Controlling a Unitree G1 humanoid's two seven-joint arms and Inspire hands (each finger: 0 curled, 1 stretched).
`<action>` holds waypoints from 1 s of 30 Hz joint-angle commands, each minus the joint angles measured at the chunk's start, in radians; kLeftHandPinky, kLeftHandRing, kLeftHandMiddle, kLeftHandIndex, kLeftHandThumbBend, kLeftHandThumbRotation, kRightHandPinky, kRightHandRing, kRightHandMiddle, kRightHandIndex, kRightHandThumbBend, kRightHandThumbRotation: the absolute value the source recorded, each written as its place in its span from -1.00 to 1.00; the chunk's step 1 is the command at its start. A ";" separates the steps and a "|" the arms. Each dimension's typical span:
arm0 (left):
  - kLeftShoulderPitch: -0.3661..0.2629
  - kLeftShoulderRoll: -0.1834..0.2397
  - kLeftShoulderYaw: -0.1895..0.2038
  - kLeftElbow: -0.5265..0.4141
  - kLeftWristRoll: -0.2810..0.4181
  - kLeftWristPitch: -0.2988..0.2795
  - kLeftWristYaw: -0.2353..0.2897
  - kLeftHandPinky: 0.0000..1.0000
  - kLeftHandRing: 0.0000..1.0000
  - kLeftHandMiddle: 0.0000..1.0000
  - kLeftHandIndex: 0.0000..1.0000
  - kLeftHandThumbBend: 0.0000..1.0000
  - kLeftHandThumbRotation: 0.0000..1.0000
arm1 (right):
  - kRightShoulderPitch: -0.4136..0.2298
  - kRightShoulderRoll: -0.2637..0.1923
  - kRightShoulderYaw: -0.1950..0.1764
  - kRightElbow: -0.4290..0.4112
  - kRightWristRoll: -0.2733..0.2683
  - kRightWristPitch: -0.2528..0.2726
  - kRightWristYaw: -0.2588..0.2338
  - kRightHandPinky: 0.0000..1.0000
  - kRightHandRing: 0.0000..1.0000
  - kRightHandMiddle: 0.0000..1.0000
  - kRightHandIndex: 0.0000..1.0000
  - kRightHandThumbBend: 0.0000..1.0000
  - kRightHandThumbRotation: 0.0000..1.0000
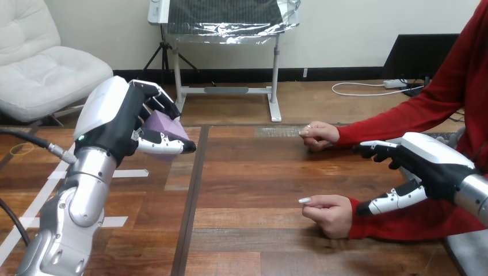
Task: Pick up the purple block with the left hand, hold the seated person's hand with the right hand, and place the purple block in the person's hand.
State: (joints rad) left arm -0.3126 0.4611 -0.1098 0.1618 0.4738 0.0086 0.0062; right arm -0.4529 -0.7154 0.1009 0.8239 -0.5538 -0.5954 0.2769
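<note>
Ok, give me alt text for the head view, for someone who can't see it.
The robot's left hand holds a purple block raised above the wooden table. Its right hand hangs open between a person's red sleeves; the person's far hand and near hand rest on the table, loosely closed.

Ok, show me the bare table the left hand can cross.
The table is bare mid-view, between the left hand holding the purple block and the person's far hand and near hand. Crowded at right, around the right hand.
</note>
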 commanded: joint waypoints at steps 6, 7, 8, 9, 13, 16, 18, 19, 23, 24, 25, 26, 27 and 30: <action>-0.041 0.007 0.039 -0.054 -0.012 -0.001 -0.001 -0.27 -0.24 -0.13 -0.13 0.47 -1.00 | -0.146 -0.046 0.061 0.066 -0.031 -0.037 -0.024 0.67 0.69 0.72 0.74 1.00 -0.15; -0.041 0.006 0.039 -0.053 -0.012 0.000 -0.001 -0.27 -0.24 -0.13 -0.13 0.47 -1.00 | -0.151 -0.047 0.068 0.074 -0.038 -0.033 -0.023 0.67 0.69 0.72 0.73 1.00 -0.15; -0.041 0.005 0.040 -0.053 -0.012 0.000 0.000 -0.27 -0.24 -0.13 -0.13 0.47 -1.00 | -0.154 -0.047 0.074 0.080 -0.042 -0.031 -0.025 0.67 0.69 0.71 0.73 1.00 -0.16; -0.042 0.005 0.041 -0.053 -0.012 0.001 0.000 -0.28 -0.25 -0.13 -0.13 0.47 -1.00 | -0.157 -0.047 0.078 0.085 -0.045 -0.030 -0.026 0.67 0.69 0.71 0.72 1.00 -0.16; -0.043 0.004 0.042 -0.050 -0.010 -0.001 0.003 -0.28 -0.25 -0.13 -0.13 0.48 -1.00 | -0.170 -0.047 0.098 0.109 -0.053 -0.021 -0.020 0.68 0.67 0.71 0.72 1.00 -0.17; -0.045 0.003 0.043 -0.049 -0.010 0.003 0.002 -0.28 -0.25 -0.13 -0.13 0.49 -1.00 | -0.177 -0.045 0.109 0.127 -0.053 -0.015 -0.018 0.68 0.67 0.70 0.71 1.00 -0.18; -0.046 0.002 0.044 -0.048 -0.012 0.006 0.002 -0.28 -0.25 -0.13 -0.13 0.49 -1.00 | -0.180 -0.043 0.115 0.137 -0.053 -0.012 -0.020 0.68 0.66 0.69 0.70 1.00 -0.19; -0.047 0.001 0.045 -0.047 -0.014 0.005 0.001 -0.28 -0.25 -0.13 -0.13 0.49 -1.00 | -0.183 -0.043 0.121 0.142 -0.056 -0.006 -0.016 0.68 0.66 0.68 0.70 1.00 -0.20; -0.048 0.000 0.046 -0.051 -0.018 0.009 -0.003 -0.28 -0.25 -0.13 -0.13 0.49 -1.00 | -0.194 -0.041 0.140 0.160 -0.064 0.004 -0.007 0.67 0.66 0.68 0.69 1.00 -0.22; -0.048 0.000 0.046 -0.053 -0.018 0.011 -0.004 -0.28 -0.25 -0.13 -0.13 0.49 -1.00 | -0.196 -0.041 0.143 0.163 -0.064 0.005 -0.006 0.67 0.66 0.68 0.69 1.00 -0.22; -0.049 -0.001 0.047 -0.054 -0.020 0.013 -0.006 -0.28 -0.25 -0.13 -0.13 0.49 -1.00 | -0.198 -0.038 0.146 0.169 -0.062 0.012 -0.003 0.65 0.66 0.68 0.69 1.00 -0.24; -0.049 -0.001 0.047 -0.055 -0.021 0.014 -0.007 -0.28 -0.25 -0.13 -0.13 0.49 -1.00 | -0.199 -0.035 0.149 0.173 -0.061 0.017 -0.001 0.64 0.66 0.68 0.68 1.00 -0.24; -0.050 -0.001 0.047 -0.055 -0.022 0.015 -0.008 -0.28 -0.25 -0.13 -0.13 0.49 -1.00 | -0.200 -0.034 0.151 0.176 -0.059 0.021 0.000 0.64 0.66 0.68 0.68 1.00 -0.25; -0.052 0.000 0.047 -0.050 -0.025 0.011 -0.007 -0.28 -0.24 -0.13 -0.13 0.49 -1.00 | -0.200 -0.025 0.157 0.179 -0.054 0.052 0.016 0.59 0.66 0.68 0.68 1.00 -0.29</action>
State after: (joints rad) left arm -0.3127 0.4588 -0.0957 0.1524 0.4638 0.0205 -0.0029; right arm -0.5714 -0.7435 0.2455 0.9923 -0.6152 -0.5747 0.2847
